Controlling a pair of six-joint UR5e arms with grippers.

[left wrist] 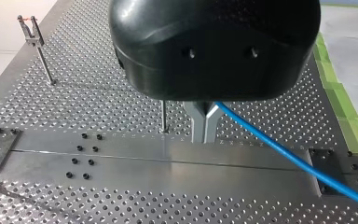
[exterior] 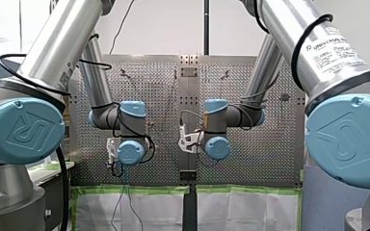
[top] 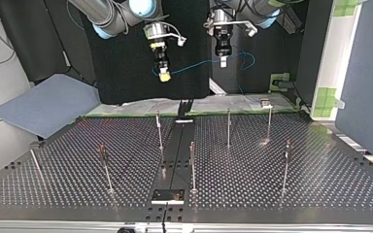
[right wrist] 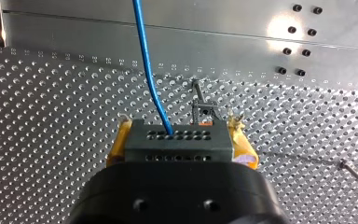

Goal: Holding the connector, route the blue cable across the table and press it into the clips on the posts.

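Observation:
Both arms hang high above the perforated table (top: 272,194). My right gripper (right wrist: 179,128), with yellow pads (right wrist: 242,149), is shut on a dark grey connector block (right wrist: 177,142). The blue cable (right wrist: 147,60) leaves the block's face and runs ahead over the table. My left gripper (left wrist: 204,119) has its metal fingers shut on the blue cable (left wrist: 284,154), which trails off to one side. In the top view the cable (top: 194,65) sags between my right gripper (top: 164,75) and my left gripper (top: 223,60). Several thin posts with clips, such as one post (top: 228,127), stand below.
A grey mat (top: 43,104) lies off the table at the top view's left. A dark plate (top: 167,195) sits on the table's centre strip near that view's bottom. A clip post (right wrist: 203,109) stands just ahead of the connector. Green tape (left wrist: 340,93) edges the table.

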